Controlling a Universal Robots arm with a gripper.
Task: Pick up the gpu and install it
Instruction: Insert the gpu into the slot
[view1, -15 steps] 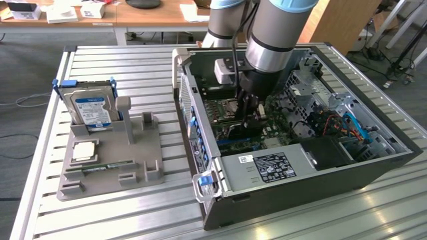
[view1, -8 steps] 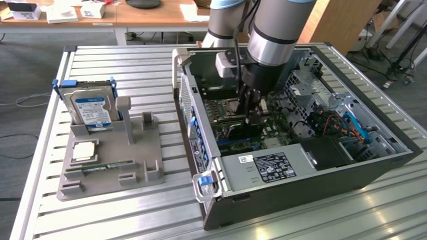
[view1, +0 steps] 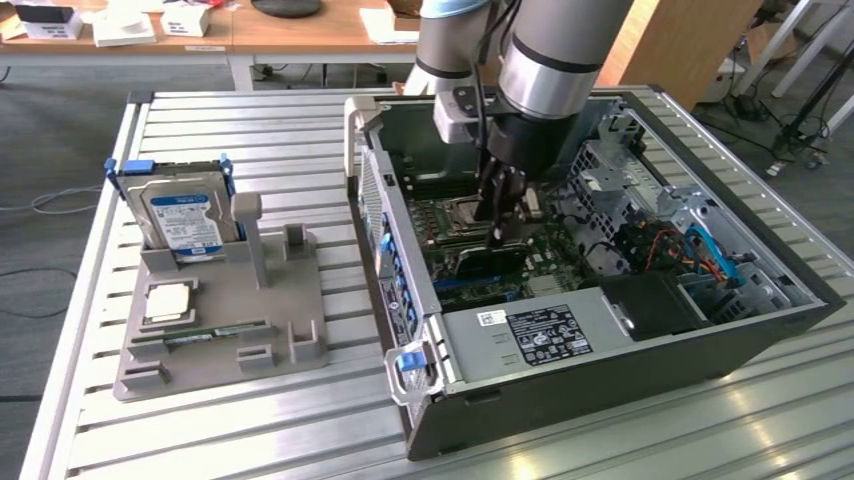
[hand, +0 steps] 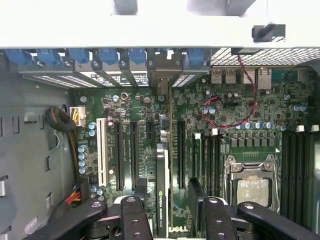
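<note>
GPU: thin dark expansion card (hand: 162, 190) stood edge-on in a motherboard slot, between the black two-finger gripper's (hand: 167, 210) fingers.
Gripper: spread, straddling the card.
Case: open black computer tower (view1: 747, 330) held green motherboard (hand: 200, 125).
Stand: grey holder (view1: 267, 340) carried blue-labelled hard drive (view1: 184, 222).

Gpu (hand: 161, 190) upright in motherboard (hand: 225, 110) slot inside case (view1: 747, 340); hard drive (view1: 184, 220) on stand at exterior view's left.

gpu (hand: 162, 187), dark thin card, edge-on, upright over motherboard slots
</note>
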